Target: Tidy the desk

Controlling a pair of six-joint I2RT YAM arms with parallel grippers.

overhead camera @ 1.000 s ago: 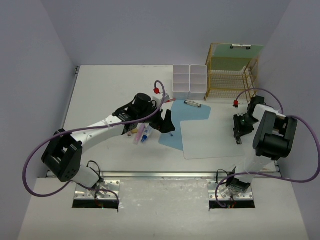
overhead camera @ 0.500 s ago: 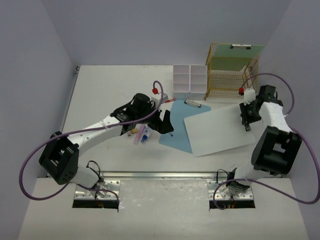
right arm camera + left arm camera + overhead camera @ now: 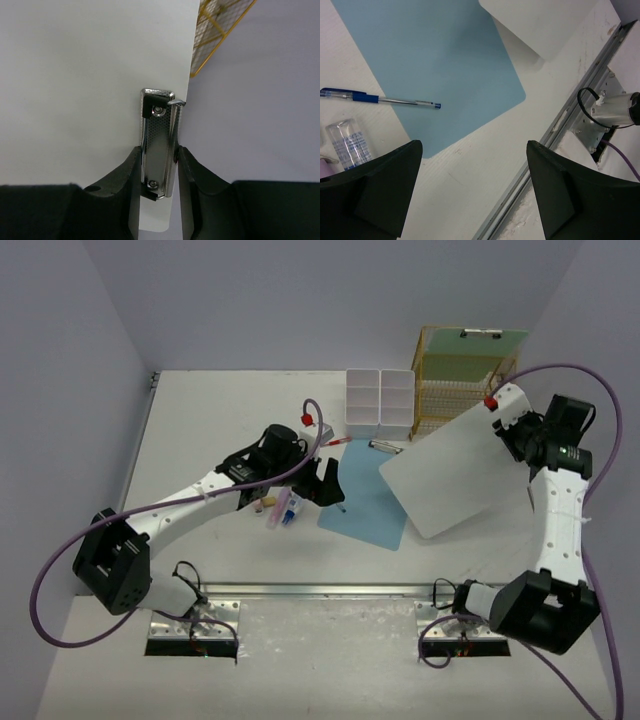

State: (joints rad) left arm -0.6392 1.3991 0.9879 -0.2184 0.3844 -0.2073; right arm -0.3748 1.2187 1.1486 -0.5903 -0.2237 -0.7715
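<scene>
I log one white clipboard [image 3: 455,475], thin, stiff and likely light, held tilted above the flat white surface [image 3: 210,410], my right pincer [image 3: 159,155] clamped on its metal clip [image 3: 160,132], the surest hold; left pincer [image 3: 472,170] spread wide and empty.

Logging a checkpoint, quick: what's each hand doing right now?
Left hand: open, holding nothing.
Right hand: closed on the white clipboard, at its metal clip.

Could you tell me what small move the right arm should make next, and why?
Probably swing the white clipboard, which the right gripper holds tilted off the desk by its metal clip, toward the gold wire rack, where a green clipboard already stands.
</scene>
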